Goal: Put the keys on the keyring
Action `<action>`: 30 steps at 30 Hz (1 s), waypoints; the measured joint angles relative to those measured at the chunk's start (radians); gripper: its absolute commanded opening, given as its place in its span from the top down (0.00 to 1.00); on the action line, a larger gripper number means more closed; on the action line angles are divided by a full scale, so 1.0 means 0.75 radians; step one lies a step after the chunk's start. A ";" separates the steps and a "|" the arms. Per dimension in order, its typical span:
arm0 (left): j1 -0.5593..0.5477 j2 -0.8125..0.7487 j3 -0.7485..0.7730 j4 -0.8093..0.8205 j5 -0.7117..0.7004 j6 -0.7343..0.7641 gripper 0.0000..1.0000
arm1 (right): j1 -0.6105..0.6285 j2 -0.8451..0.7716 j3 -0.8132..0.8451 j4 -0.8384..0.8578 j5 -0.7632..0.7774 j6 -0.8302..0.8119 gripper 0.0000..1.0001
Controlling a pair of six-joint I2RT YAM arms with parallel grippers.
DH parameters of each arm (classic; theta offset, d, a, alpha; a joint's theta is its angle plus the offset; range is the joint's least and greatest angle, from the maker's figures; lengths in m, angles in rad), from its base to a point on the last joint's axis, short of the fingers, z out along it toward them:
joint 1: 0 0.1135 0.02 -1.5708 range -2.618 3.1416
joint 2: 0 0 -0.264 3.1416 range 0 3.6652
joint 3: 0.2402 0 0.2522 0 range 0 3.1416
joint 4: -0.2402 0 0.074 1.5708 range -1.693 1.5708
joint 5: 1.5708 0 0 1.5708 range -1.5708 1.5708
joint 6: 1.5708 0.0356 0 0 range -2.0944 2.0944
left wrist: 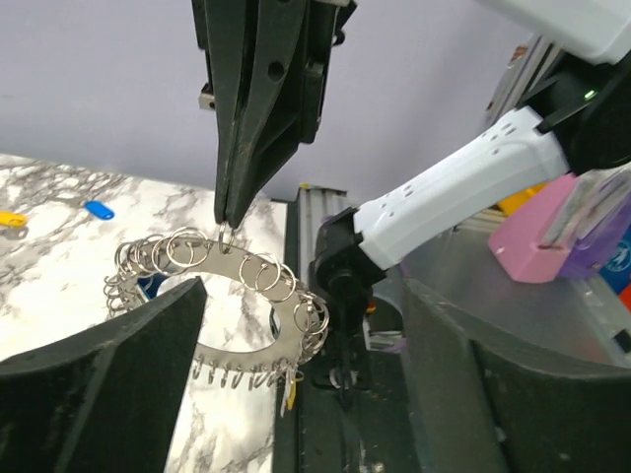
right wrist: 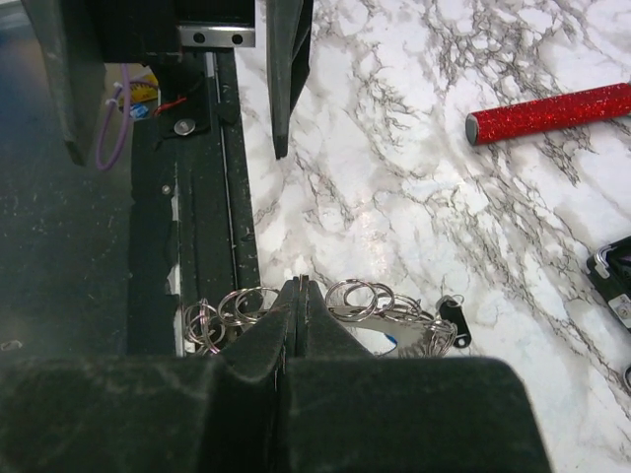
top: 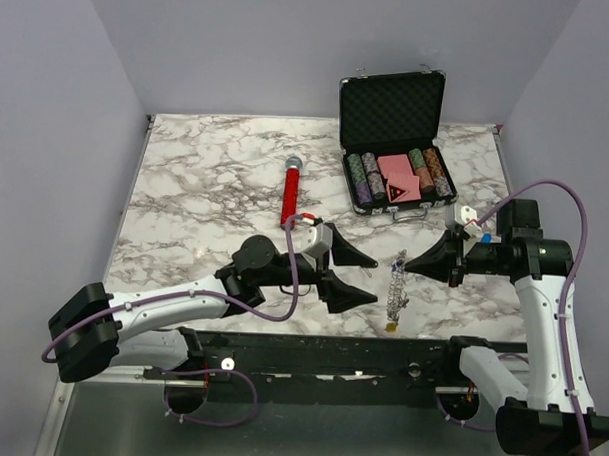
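Keyring (top: pixel 395 291): held up above the counter (top: pixel 206 195) near its front edge, in the gap between the two arms. Its long axis runs front to back, crosswise to the line joining the pincers. The yellow tag (top: pixel 391 329) hangs at the near end.

Right pincer (top: pixel 409 262): jaws pressed shut, tips nipping one small ring at the far end of the keyring. In the left wrist view that end looks raised well off the marble and the band slopes down toward the tag.

Left pincer (top: pixel 375 280): jaws wide, holding nothing. It points right at the middle of the keyring, broadside on, just beside it and not touching.

Keys: a blue key (left wrist: pixel 99 209) lies loose on the marble past the keyring, well apart from the left pincer. A small black-headed piece (right wrist: pixel 451 320), likely a second key, sits at the ring's edge. I cannot tell whether it is threaded on or only beside it.

Judgement: the right arm is the nearer one, being already in contact. The left pincer faces the ring's broad, round side, which suits a steadying grip. The loose key lies beyond the ring, so the left arm would have to reach past it. No key is seen being threaded yet.
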 measured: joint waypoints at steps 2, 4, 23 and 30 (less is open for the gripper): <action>-0.010 0.027 0.001 -0.003 -0.018 0.032 0.24 | 0.000 0.013 0.000 0.000 -0.001 -0.017 1.00; -0.021 0.063 0.003 -0.003 -0.038 0.068 0.31 | 0.000 0.014 0.000 0.000 -0.001 -0.025 1.00; -0.032 0.315 0.178 0.044 -0.032 0.154 0.59 | 0.000 0.011 0.000 -0.002 -0.008 -0.047 1.00; -0.032 0.360 0.229 0.022 -0.023 0.183 0.63 | 0.000 0.008 0.000 -0.002 -0.011 -0.047 1.00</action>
